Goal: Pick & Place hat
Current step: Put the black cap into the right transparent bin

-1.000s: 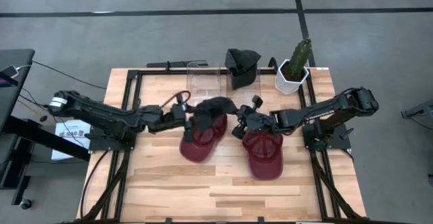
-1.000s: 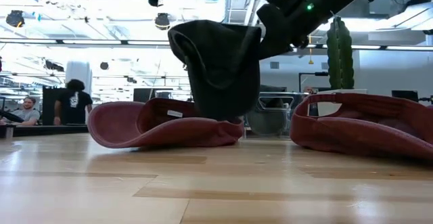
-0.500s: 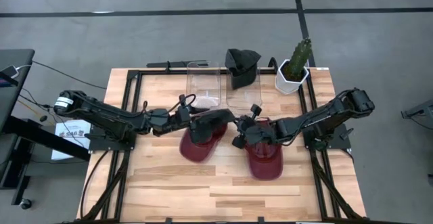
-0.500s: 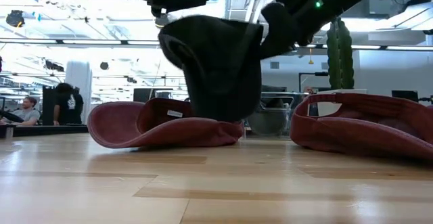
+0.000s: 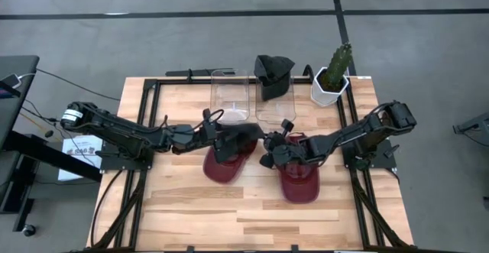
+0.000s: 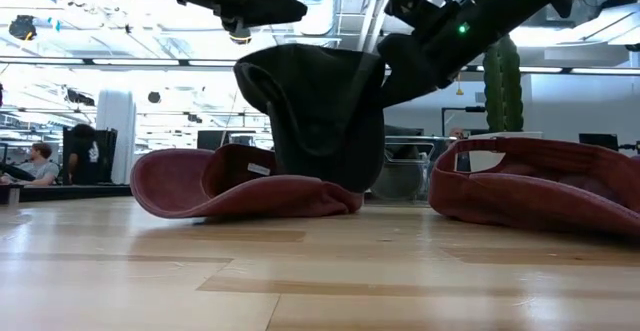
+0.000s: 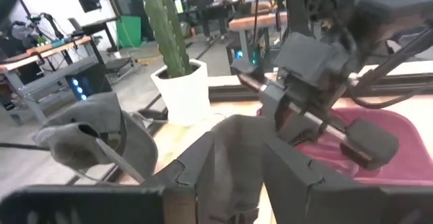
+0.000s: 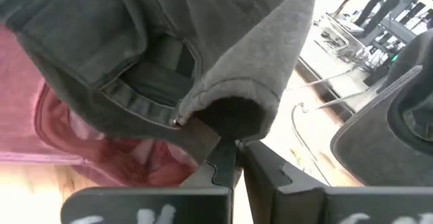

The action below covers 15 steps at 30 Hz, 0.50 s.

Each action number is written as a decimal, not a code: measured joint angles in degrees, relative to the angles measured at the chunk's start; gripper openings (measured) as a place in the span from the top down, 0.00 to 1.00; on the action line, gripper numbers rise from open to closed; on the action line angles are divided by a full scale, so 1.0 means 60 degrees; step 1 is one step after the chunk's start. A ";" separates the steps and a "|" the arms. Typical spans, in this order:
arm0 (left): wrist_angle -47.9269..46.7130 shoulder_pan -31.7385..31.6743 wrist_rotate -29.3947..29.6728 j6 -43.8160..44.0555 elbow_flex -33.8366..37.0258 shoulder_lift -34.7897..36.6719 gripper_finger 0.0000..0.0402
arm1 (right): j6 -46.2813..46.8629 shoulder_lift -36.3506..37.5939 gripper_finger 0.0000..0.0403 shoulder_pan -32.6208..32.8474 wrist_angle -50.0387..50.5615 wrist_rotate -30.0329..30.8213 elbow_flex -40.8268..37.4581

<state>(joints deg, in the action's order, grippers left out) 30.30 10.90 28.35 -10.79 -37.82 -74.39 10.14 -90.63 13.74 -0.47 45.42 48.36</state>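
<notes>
**Right hand on the dark hat**

I see the dark grey fabric cap (image 5: 235, 140) held by my right hand alone — left hand (image 5: 216, 136) part open near its one edge, right hand (image 5: 267, 147) clamped on the other (rim squeezed between its fingers (image 8: 230, 163)). It hangs over the left maroon cap (image 5: 223, 165), touching it, on the wooden counter (image 5: 183, 207); a second maroon cap (image 5: 299, 180) lies beside.
</notes>
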 joint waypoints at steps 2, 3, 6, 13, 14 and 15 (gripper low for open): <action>-0.0089 -0.0020 0.0020 0.0135 0.0000 0.0000 0.72 | -0.0016 0.0000 0.99 0.0056 0.0006 0.0046 -0.0004; -0.0110 -0.0020 0.0020 0.0172 0.0000 0.0000 0.72 | -0.0016 0.0000 0.99 0.0088 0.0004 0.0084 -0.0004; -0.0191 -0.0020 0.0134 0.0190 0.0000 0.0000 0.72 | -0.0012 0.0000 0.99 0.0135 0.0004 0.0124 -0.0004; -0.0445 -0.0020 0.0173 0.0397 0.0000 0.0000 0.72 | -0.0016 0.0000 0.99 0.0135 0.0004 0.0147 -0.0004; -0.0529 -0.0020 0.0173 0.0512 0.0000 0.0000 0.72 | -0.0016 0.0000 0.99 0.0135 0.0004 0.0148 -0.0004; -0.0601 -0.0021 0.0173 0.0601 0.0000 0.0000 0.72 | -0.0016 0.0000 0.99 0.0135 0.0004 0.0148 -0.0004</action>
<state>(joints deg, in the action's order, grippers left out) 26.70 10.78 29.39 -7.19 -37.82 -74.39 10.04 -90.63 14.55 -0.45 46.31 48.34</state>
